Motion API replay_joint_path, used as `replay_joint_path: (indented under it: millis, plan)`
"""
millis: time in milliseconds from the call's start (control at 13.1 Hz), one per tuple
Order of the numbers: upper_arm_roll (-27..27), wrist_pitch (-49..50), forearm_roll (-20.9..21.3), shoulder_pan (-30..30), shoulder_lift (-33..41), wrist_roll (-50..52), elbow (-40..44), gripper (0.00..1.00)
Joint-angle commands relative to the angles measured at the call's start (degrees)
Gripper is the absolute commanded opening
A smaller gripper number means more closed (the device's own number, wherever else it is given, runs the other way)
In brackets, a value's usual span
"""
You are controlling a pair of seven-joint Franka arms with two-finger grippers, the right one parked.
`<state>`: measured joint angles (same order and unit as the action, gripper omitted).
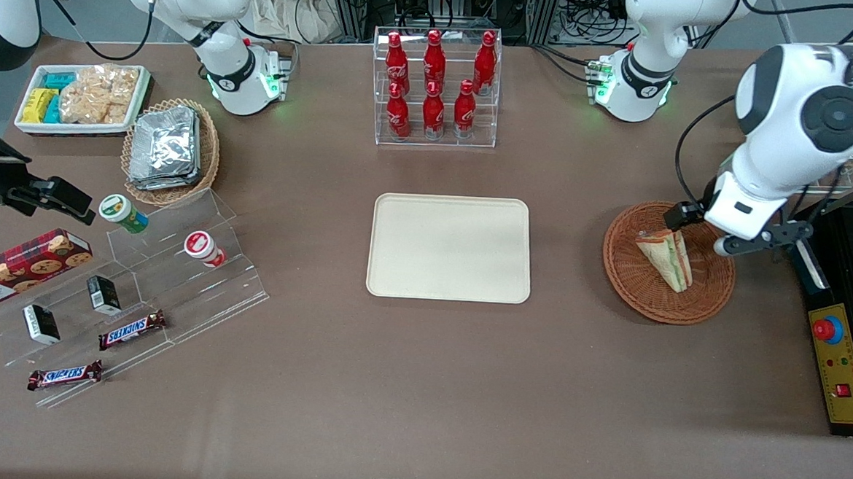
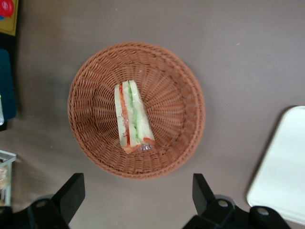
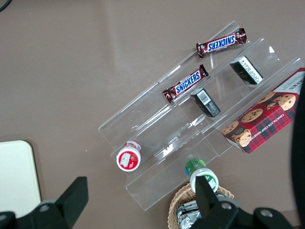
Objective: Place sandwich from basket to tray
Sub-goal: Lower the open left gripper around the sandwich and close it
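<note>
Tool (image 2: 136, 191) spread wide, empty, above basket (image 2: 90, 95), sandwich (image 2: 132, 117) lying inside

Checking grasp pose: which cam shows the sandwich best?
Left wrist view: the sandwich lies unobstructed in the basket, with the open gripper hanging above. Front view shows it smaller, beside the arm. Right wrist view misses it.

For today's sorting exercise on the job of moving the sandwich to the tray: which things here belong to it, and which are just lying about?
Belongs to the job:
sandwich, lying in the basket
basket
tray
gripper, open, above the basket

Lying about:
cola bottles
Snickers bars
cookie box
foil packets
</note>
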<state>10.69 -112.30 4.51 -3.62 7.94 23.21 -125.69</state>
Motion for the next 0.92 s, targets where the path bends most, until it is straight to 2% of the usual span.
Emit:
replay_joint_path:
  millis: [0, 305, 610, 839]
  plan:
    - [-0.1, -6.6, 0.5, -2.6, 3.1, 0.9, -7.3, 1.0]
    - [-0.1, -20.2, 0.5, -5.8, -1.4, 1.7, -14.4, 1.0]
    - [-0.1, -29.0, 0.5, -6.7, -9.8, 4.0, -15.4, 1.0]
    - [-0.1, -31.7, 0.5, -6.6, -12.9, 5.4, -15.2, 1.0]
